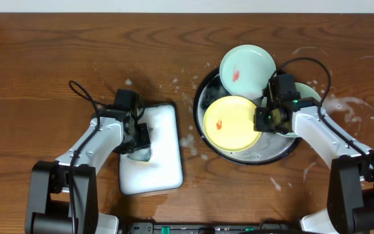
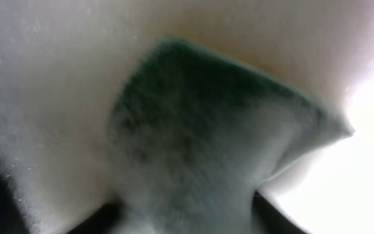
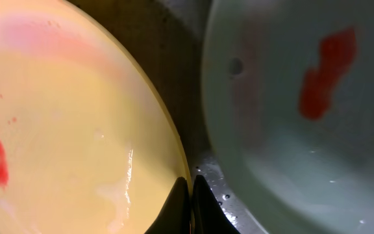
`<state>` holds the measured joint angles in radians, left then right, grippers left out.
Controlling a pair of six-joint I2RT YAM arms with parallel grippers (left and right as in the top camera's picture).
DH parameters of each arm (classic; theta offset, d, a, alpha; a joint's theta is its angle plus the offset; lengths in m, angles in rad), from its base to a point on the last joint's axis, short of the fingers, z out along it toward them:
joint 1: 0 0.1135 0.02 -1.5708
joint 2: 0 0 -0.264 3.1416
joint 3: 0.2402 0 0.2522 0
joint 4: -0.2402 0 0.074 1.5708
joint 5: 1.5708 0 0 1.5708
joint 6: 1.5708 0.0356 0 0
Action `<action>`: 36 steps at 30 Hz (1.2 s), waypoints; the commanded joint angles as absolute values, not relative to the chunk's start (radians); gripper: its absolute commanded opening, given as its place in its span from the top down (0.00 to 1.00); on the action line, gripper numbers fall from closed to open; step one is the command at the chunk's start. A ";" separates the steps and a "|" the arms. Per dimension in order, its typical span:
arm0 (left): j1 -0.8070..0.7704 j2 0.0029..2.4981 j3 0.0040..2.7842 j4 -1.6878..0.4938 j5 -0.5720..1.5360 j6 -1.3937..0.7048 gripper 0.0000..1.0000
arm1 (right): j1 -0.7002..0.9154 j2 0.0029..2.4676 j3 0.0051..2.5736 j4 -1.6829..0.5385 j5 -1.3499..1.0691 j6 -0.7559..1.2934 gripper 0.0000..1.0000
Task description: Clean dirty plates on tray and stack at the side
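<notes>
sponge (image 2: 200, 143) on white tray (image 1: 166, 146) beside basin (image 1: 197, 114)

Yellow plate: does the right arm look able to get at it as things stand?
Probably yes: the right gripper has its fingertips closed at the rim of the yellow plate, inside the tray, and nothing covers that edge.

One black basin (image 1: 200, 96) with three plates: one yellow plate (image 1: 232, 122), one mint-green plate (image 1: 247, 70) at twelve o'clock, another mint-green plate (image 1: 311, 97) (mostly hidden) at three. One white tray (image 1: 164, 127), one sponge (image 2: 206, 130).
</notes>
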<state>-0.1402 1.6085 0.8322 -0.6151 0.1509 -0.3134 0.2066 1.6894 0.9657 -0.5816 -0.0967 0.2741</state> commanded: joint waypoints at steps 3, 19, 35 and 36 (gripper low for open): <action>-0.142 1.607 0.811 -0.586 0.153 -0.305 0.93 | 0.222 1.687 0.981 -0.579 -0.055 0.258 0.99; -0.268 1.597 1.350 -0.874 0.289 -0.276 0.92 | 0.226 1.687 0.969 -0.570 -0.068 0.288 0.99; -0.629 2.029 1.397 -0.410 0.518 -0.570 0.93 | 0.252 1.687 0.940 -0.583 -0.113 0.201 0.99; -0.632 2.055 1.397 -0.396 0.536 -0.586 0.93 | 0.252 1.687 0.940 -0.583 -0.113 0.201 0.99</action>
<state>-0.6258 1.9911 1.3731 -0.4343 0.4160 -0.4828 0.2333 1.6894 0.9520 -0.5789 -0.0868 0.2287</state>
